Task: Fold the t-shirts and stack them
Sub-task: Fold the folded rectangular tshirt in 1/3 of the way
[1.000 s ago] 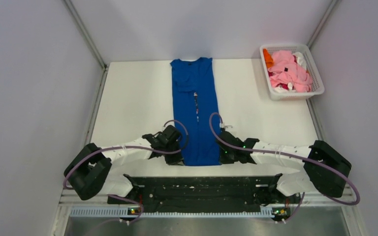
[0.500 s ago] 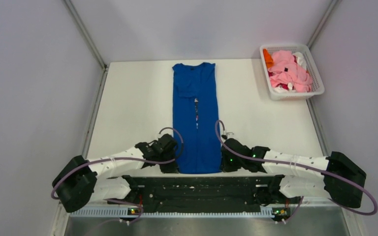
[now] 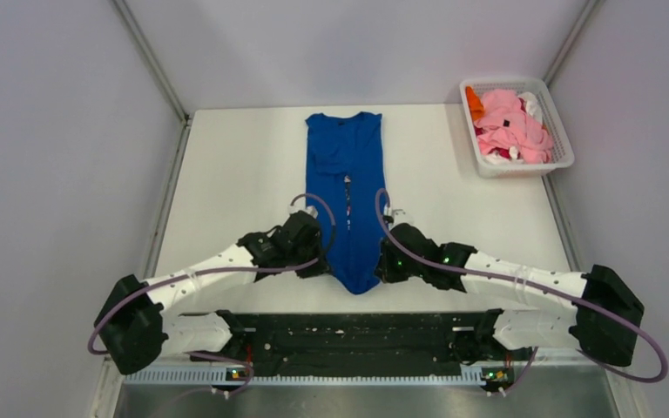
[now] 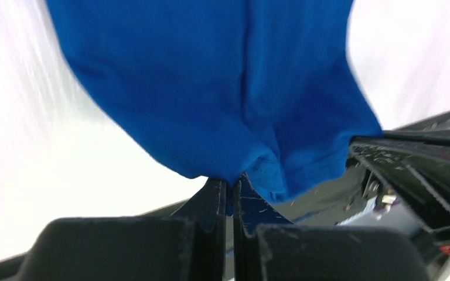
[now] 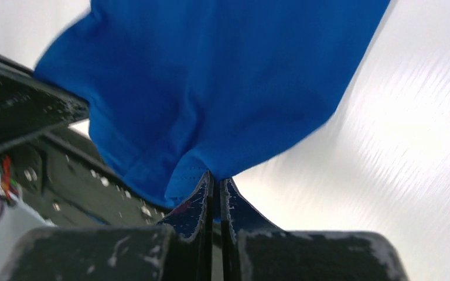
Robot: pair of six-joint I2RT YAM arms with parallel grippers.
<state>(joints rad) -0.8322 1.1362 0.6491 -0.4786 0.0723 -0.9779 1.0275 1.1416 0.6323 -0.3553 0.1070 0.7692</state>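
Pinching near hem corners of the blue t-shirt (image 3: 346, 174) — left gripper (image 4: 231, 188) and right gripper (image 5: 217, 186) each clamped on cloth.

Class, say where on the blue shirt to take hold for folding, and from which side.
The two near hem corners of the blue shirt, from the arms' side: it lies as a narrow strip, hem nearest, collar far. The left gripper and right gripper pinch there.

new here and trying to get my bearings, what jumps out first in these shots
A royal blue t-shirt folded into a long strip runs down the middle of the table. The left gripper and right gripper each pinch a near hem corner. A white lattice basket of pink and orange shirts sits at the far right corner.
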